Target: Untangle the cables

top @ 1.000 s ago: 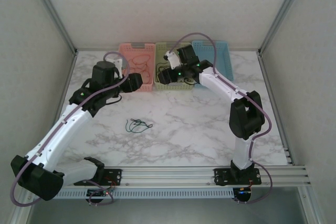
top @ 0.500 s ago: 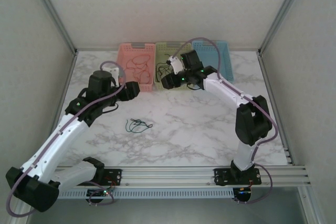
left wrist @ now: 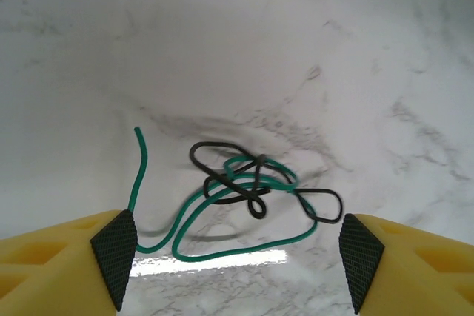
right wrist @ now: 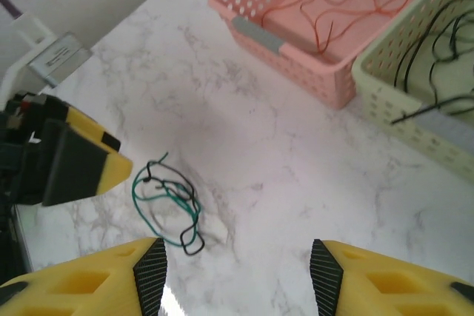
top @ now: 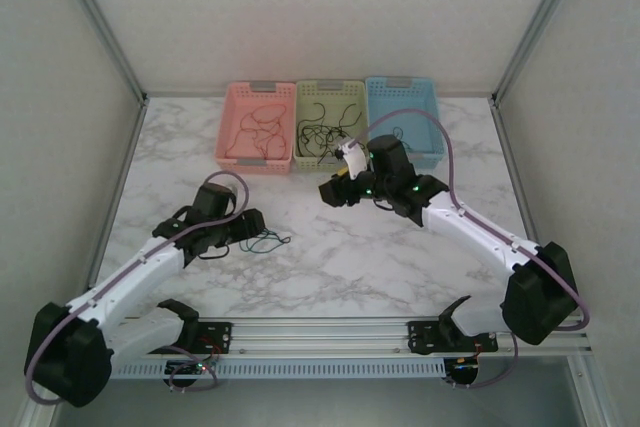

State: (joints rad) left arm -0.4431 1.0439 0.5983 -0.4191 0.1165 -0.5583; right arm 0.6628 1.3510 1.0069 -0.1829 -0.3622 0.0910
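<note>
Toward the near-left part of the tabletop the left tool hangs low with its jaws spread wide and nothing between the pads; in its wrist view the left tool frames a small tangle from either side without touching it. That tangle is one green-teal wire and one black wire looped through each other, lying flat on the marble just right of the left tool, well short of the far edge; the green strand sweeps round in a long curve with one free end sticking up at the left, while the black strand knots across its middle. Along the far edge stand three baskets side by side: the pink basket holds red-orange cables, the yellow-green basket holds black cables, and the blue basket is the rightmost. In front of the yellow-green basket, near the tabletop's middle, the right tool hovers above the marble, pointing left toward the tangle; its jaws are parted and hold nothing, as the right wrist view shows, where the right tool looks down on the tangle.
</note>
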